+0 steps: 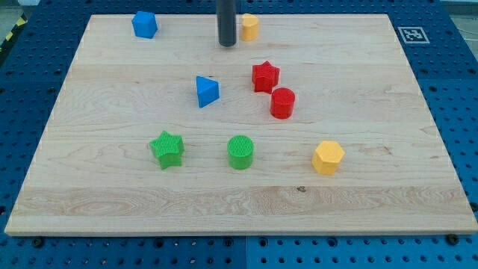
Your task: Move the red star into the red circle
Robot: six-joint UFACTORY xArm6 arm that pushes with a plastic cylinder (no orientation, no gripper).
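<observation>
The red star (264,76) lies a little right of the board's middle, towards the view's top. The red circle block (282,103) lies just below and right of it, close beside it with a thin gap. My tip (227,44) comes down from the view's top edge as a dark rod. It stands above and left of the red star, well apart from it, and just left of a yellow block (249,27).
A blue triangle (206,91) lies left of the red star. A blue block (144,24) sits at the top left. A green star (166,149), a green circle (240,152) and a yellow hexagon (328,157) line the lower half of the wooden board (104,202).
</observation>
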